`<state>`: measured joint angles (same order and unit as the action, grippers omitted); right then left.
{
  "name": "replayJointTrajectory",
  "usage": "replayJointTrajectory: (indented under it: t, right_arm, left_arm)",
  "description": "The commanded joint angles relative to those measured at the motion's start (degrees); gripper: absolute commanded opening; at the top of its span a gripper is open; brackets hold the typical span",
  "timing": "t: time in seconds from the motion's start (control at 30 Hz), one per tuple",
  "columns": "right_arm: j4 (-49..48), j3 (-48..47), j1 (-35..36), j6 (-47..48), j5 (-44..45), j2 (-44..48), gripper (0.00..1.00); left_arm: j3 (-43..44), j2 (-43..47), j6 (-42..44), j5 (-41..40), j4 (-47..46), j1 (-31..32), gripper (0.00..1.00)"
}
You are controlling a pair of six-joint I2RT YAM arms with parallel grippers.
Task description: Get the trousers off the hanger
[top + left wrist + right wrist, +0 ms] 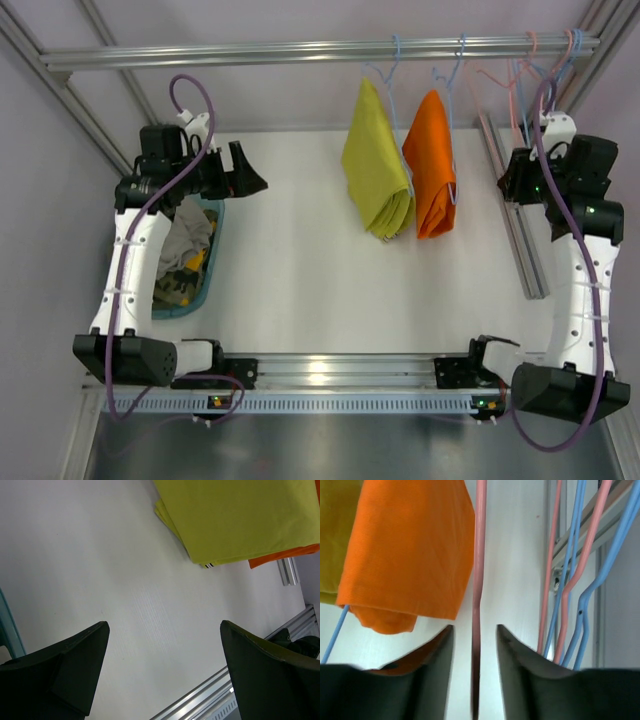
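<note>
Pink hanger [476,555] loose between slightly parted right fingers [432,670] | left fingers [65,670] wide open, empty | suggest: back out straight, then slide orange trousers [410,545] off blue hanger [335,631]

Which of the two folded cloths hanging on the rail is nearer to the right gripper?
The orange folded cloth; the yellow-green folded cloth hangs on its far side, farther from the right gripper.

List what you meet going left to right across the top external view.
Teal plastic basket of crumpled clothes → left gripper, open → yellow-green folded cloth on a blue hanger → orange folded cloth on a blue hanger → bunch of empty pink and blue wire hangers. Right arm overlaps those hangers, so it is left out.
</note>
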<state>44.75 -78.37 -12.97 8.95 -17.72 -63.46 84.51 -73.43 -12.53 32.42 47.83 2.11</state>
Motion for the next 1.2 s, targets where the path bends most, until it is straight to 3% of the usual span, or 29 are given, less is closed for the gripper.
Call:
replayJointTrajectory:
  t: [0.0,0.03,0.07,0.23,0.33,0.43,0.63,0.93,1.17]
  right_arm:
    - [4.2,-0.64,-0.39,0.63,-0.48,2.9,0.4]
    - [4.99,-0.91,-0.47,0.63,-0.39,3.78,0.49]
    - [5.6,-1.08,-0.48,0.63,-0.48,4.22,0.65]
    - [9.03,-3.1,-0.48,1.94,-3.18,7.47,1.0]
    - [14.21,-6.08,-0.48,5.19,-8.37,8.44,0.99]
    - [20.36,-9.16,-0.48,9.24,-19.25,10.19,0.99]
    - [25.91,-8.66,-0.39,11.53,-27.18,15.64,0.99]
    - [25.12,5.05,-0.39,11.62,-31.32,23.2,0.99]
    - [25.21,5.77,-0.48,11.26,-31.5,24.61,0.99]
  left_arm:
    - [3.11,-1.27,1.81,-0.87,1.38,-0.53,0.99]
    - [3.29,-1.54,2.16,-1.31,2.08,-0.53,0.99]
    - [3.55,-1.8,2.42,-1.57,2.7,-0.61,0.99]
    - [3.82,-2.51,4.62,-4.73,4.99,-0.79,0.99]
    - [3.56,-2.51,5.94,-6.14,6.21,-0.88,0.99]
    - [1.72,-1.81,7.7,-7.37,7.01,-0.88,0.99]
    - [-1.98,4.69,9.9,-8.61,6.83,-0.88,0.99]
    - [-6.81,13.21,10.25,-8.61,6.04,-0.88,0.99]
    - [-7.96,16.56,8.93,-9.48,5.43,-0.88,0.99]
